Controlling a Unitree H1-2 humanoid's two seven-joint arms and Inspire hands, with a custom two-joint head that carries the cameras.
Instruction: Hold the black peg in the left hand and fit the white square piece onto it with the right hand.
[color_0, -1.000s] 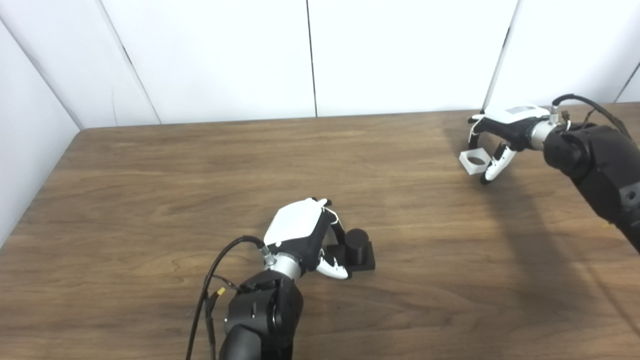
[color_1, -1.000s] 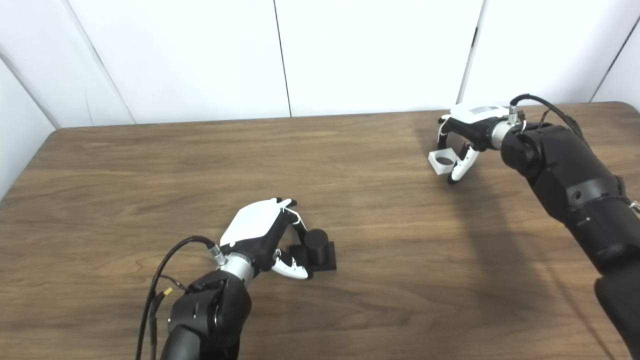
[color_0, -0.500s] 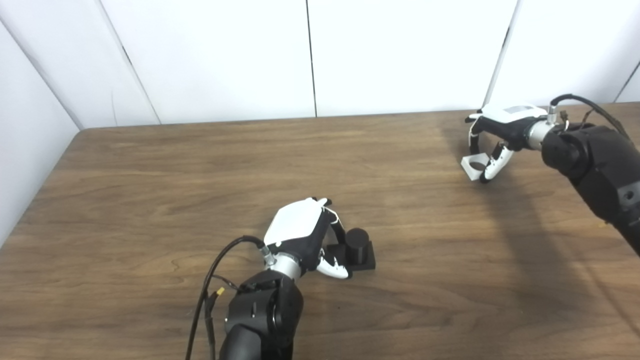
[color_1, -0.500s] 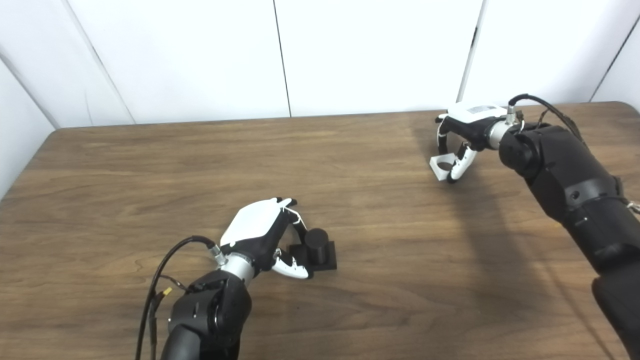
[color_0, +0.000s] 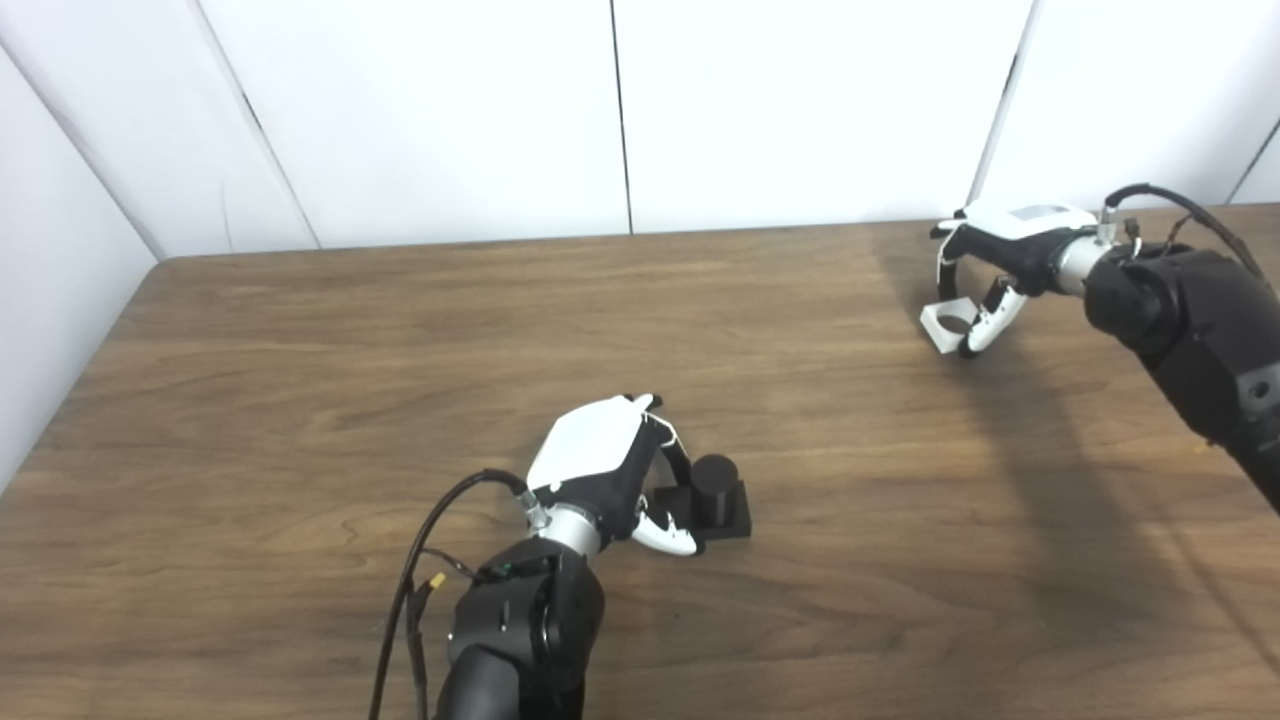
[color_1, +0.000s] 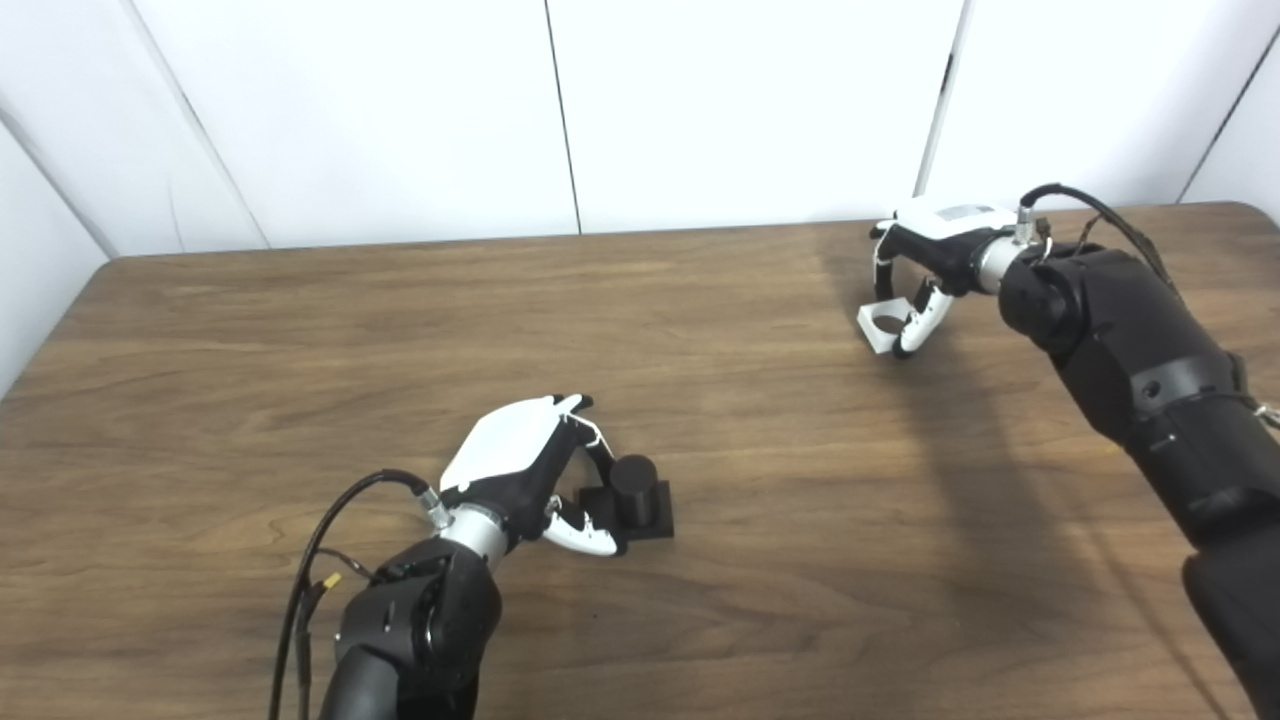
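Note:
The black peg (color_0: 714, 478), a short cylinder on a square black base, stands on the table (color_0: 300, 400) near the front middle. My left hand (color_0: 600, 465) lies just to its left, fingers and thumb closed on the left edge of the base. Far right at the back, the white square piece (color_0: 945, 325) with its round hole sits low over the wood, pinched between the fingers and thumb of my right hand (color_0: 1000, 250). I cannot tell whether the piece touches the table. The two hands are far apart.
White wall panels (color_0: 620, 110) rise directly behind the table's back edge. The table's left edge runs along a white side wall (color_0: 50, 250). My right forearm (color_0: 1190, 330) stretches over the right side of the tabletop and throws a shadow there.
My right hand with the white piece has drawn slightly back toward the wall, and the thumb has closed in on the piece. The left hand and the peg have not moved.

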